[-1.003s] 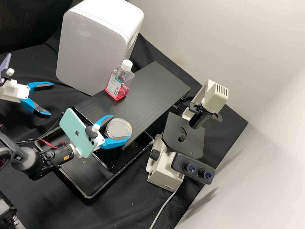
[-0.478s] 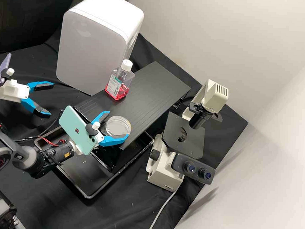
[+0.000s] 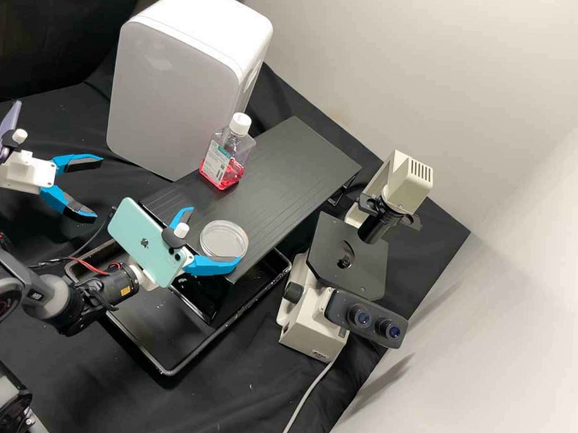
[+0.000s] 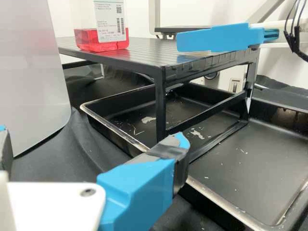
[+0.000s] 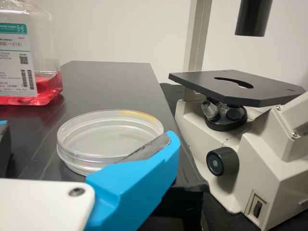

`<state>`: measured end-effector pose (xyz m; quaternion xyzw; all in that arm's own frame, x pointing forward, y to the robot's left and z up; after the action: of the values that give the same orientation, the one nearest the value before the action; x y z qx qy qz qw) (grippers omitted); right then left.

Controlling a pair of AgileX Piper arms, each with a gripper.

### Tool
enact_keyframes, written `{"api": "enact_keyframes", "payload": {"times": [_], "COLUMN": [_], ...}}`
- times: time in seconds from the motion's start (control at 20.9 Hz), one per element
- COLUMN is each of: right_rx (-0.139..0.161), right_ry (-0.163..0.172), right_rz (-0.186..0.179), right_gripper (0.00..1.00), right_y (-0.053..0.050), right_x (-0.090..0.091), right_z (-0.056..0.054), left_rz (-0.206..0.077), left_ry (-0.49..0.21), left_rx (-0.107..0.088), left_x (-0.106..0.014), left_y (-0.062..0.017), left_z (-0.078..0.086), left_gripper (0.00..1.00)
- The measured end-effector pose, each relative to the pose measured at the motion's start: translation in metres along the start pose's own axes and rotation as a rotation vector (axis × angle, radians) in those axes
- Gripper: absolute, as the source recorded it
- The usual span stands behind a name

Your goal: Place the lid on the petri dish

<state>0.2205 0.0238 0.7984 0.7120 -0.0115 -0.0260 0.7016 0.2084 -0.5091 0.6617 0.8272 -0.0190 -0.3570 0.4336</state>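
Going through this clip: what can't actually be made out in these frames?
1. Whether the lid is seated: the petri dish is clear plastic, and in the right wrist view a blue finger of the right gripper covers its near rim.
2. The flask: its cap is cut off by the top edge in both wrist views.
3. The tray floor under the shelf: hidden by the shelf in the high view.
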Motion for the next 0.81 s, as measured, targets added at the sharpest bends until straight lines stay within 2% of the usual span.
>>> {"api": "enact_keyframes", "payload": {"times": [0.29,0.81], "right_rx": [-0.015,-0.014], "right_ry": [0.004,-0.007], "right_rz": [-0.004,0.007], "right_gripper": [1.0,1.0], "right_y": [-0.0009,0.0016], "right_x": [-0.0001,0.0001], "right_z": [-0.0009,0.0015], "left_rz": [0.0,0.0], "left_ry": [0.0,0.0], "left_rx": [0.0,0.0], "left_x": [0.0,0.0], "left_y": [0.0,0.0], "left_z": [0.0,0.0], "left_gripper": [1.0,1.0]}}
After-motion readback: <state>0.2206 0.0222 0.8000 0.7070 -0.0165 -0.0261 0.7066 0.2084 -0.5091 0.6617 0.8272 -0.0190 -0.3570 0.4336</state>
